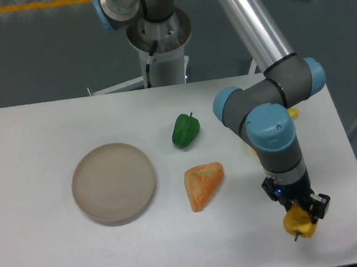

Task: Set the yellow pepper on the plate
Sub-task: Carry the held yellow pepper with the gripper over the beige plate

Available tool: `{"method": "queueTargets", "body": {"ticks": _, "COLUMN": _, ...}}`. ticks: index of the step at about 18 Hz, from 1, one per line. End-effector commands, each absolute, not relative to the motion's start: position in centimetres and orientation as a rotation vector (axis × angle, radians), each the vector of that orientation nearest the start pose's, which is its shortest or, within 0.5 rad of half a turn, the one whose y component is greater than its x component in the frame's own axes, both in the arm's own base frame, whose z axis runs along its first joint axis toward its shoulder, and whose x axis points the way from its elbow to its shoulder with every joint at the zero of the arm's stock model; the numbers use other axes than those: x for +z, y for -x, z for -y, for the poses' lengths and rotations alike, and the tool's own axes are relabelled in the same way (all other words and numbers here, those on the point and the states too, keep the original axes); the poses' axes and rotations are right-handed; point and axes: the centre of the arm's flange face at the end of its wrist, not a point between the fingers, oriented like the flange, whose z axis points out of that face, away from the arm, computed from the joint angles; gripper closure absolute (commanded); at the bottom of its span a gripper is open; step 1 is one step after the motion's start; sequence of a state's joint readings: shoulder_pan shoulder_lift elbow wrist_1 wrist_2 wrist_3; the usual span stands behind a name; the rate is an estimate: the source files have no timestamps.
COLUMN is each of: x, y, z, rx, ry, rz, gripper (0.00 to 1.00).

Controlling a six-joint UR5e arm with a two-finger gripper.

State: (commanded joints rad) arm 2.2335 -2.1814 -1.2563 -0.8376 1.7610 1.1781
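so the jaws (301,218) are clenched on the yellow pepper (299,223) down in the lower right of the frame, near the desk (42,125) edge. my worry: it looks pinched by its top, so a fast swing could shake it loose. the plate (114,182) is way over at left, with the orange wedge (202,185) and green pepper (185,130) between. pepper's small, yellow-orange, stem pointing down.

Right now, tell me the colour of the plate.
Beige-tan, plain with no pattern; the plate shows clearly in the fixed camera view.
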Motion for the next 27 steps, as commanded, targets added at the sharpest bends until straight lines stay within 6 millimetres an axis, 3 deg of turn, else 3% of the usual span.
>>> {"method": "queueTargets", "body": {"ticks": 7, "x": 35.8, "y": 36.8, "z": -65.9, "rx": 0.69, "ry": 2.861, "rz": -0.66, "gripper": 0.59}}
{"method": "queueTargets", "body": {"ticks": 12, "x": 36.5, "y": 35.1, "z": -64.6, "rx": 0.661, "ry": 2.877, "rz": -0.559, "gripper": 0.59}}
{"method": "queueTargets", "body": {"ticks": 14, "x": 37.4, "y": 31.8, "z": -64.6, "rx": 0.644, "ry": 2.87, "rz": -0.528, "gripper": 0.6}}
{"method": "queueTargets", "body": {"ticks": 16, "x": 37.8, "y": 30.3, "z": -63.4, "rx": 0.62, "ry": 2.875, "rz": -0.445, "gripper": 0.6}}
{"method": "queueTargets", "body": {"ticks": 20, "x": 38.2, "y": 21.8, "z": -62.0, "rx": 0.484, "ry": 2.853, "rz": -0.266, "gripper": 0.6}}
{"method": "queueTargets", "body": {"ticks": 22, "x": 39.0, "y": 19.3, "z": -60.5, "rx": 0.362, "ry": 2.816, "rz": -0.133, "gripper": 0.6}}
{"method": "queueTargets", "body": {"ticks": 26, "x": 39.6, "y": 9.8, "z": -57.8, "rx": 0.115, "ry": 2.763, "rz": 0.017, "gripper": 0.6}}
{"method": "queueTargets", "body": {"ticks": 27, "x": 39.3, "y": 8.4, "z": -57.5, "rx": 0.09, "ry": 2.767, "rz": 0.042, "gripper": 0.6}}
